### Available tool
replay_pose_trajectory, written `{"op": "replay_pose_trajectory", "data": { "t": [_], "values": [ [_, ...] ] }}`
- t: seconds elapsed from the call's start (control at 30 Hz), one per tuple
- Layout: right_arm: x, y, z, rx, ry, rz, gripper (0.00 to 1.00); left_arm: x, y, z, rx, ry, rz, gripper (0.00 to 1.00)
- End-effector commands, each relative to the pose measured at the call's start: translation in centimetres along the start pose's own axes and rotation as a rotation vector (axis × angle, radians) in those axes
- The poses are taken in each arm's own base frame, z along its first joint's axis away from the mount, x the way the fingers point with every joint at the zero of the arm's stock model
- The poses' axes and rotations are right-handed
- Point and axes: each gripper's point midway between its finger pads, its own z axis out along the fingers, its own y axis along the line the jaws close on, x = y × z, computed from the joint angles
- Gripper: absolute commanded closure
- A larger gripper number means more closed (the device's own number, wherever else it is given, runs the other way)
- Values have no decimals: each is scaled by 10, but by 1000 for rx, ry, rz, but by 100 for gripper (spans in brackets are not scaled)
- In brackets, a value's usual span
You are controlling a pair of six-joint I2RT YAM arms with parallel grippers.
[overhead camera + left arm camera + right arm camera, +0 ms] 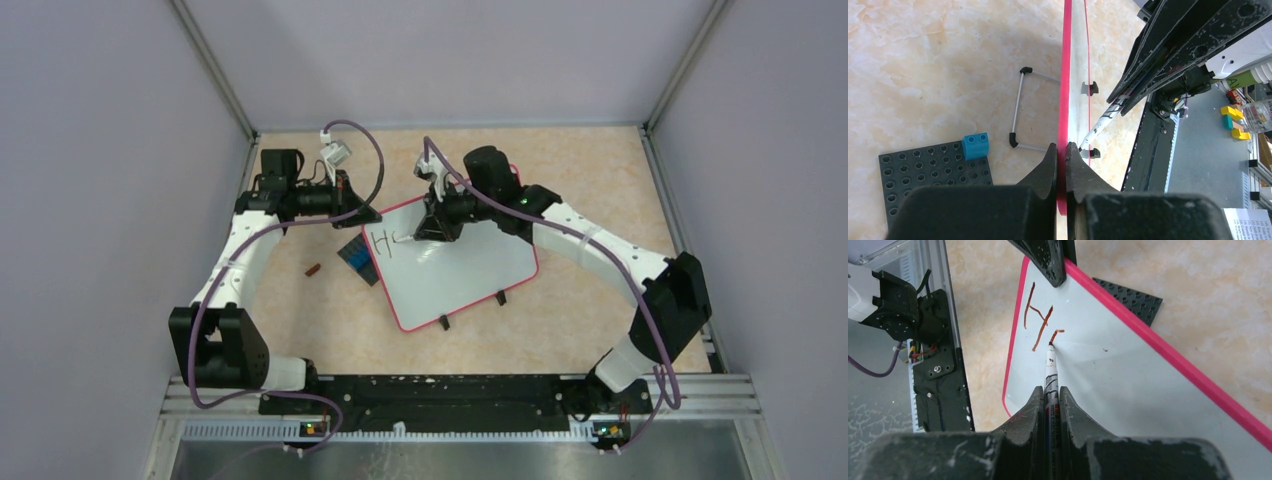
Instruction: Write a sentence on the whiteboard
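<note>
The whiteboard, white with a red-pink frame, lies tilted in the middle of the table. My left gripper is shut on its frame edge at the board's far left corner. My right gripper is shut on a white marker, whose tip touches the board. Of the sentence only a red-brown "H" and a short fresh stroke beside it show near that corner. From the top view the right gripper hovers over the board's upper left part.
A dark grey studded plate carrying a blue brick lies just left of the board. A small brown piece rests further left. A wire stand sticks out behind the board, and black feet mark its near edge.
</note>
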Motion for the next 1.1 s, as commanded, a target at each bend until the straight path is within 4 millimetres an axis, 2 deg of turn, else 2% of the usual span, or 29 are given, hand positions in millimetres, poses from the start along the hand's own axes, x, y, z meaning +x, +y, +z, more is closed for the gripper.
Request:
{"op": "replay_pose_trajectory", "data": {
  "t": [0.0, 0.47, 0.83, 1.07],
  "values": [
    [-10, 6, -10, 13, -38, -50, 100, 4, -4, 1, -1, 8, 17, 100],
    [-17, -10, -26, 86, -39, -77, 100, 4, -5, 1, -3, 7, 18, 100],
    [-37, -17, -24, 110, -74, -87, 100, 4, -4, 2, 0, 9, 16, 100],
    [-38, -17, -19, 96, -69, -83, 100, 3, -4, 2, 1, 8, 17, 100]
  ]
}}
